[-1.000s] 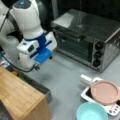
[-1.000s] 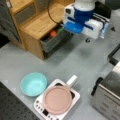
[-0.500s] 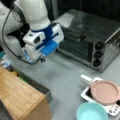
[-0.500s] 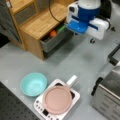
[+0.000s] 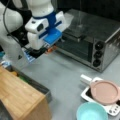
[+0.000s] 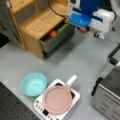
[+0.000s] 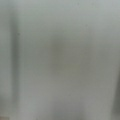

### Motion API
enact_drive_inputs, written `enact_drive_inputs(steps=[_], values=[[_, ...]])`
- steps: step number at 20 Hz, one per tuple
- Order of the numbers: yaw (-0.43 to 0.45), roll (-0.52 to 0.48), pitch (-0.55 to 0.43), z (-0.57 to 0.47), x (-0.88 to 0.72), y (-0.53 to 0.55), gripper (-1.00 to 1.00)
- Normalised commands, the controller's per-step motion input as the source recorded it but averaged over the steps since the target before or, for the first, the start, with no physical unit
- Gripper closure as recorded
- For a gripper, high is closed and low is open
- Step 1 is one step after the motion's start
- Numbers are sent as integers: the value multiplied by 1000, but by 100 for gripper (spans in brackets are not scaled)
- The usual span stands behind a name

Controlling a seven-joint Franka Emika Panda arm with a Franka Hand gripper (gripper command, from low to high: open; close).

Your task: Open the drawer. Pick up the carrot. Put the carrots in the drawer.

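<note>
Fingers of the white-and-blue gripper (image 5: pixel 48 50) are open and empty, raised above the grey counter (image 6: pixel 75 57) beside the silver toaster oven (image 5: pixel 87 47); the shallow dark-grey drawer (image 6: pixel 58 37) of the light wooden cabinet (image 6: pixel 40 22) stands open; step in hand, judged: moving up with nothing held.

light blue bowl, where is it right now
The light blue bowl sits on the grey table at a front view's lower left, just left of the pink pan.
</note>
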Motion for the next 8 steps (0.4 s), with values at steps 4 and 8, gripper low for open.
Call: enact_drive_inputs(steps=[4,8], values=[[-104,12,108,44,174,153,-100],[-99,28,89,73,222,101,-100]])
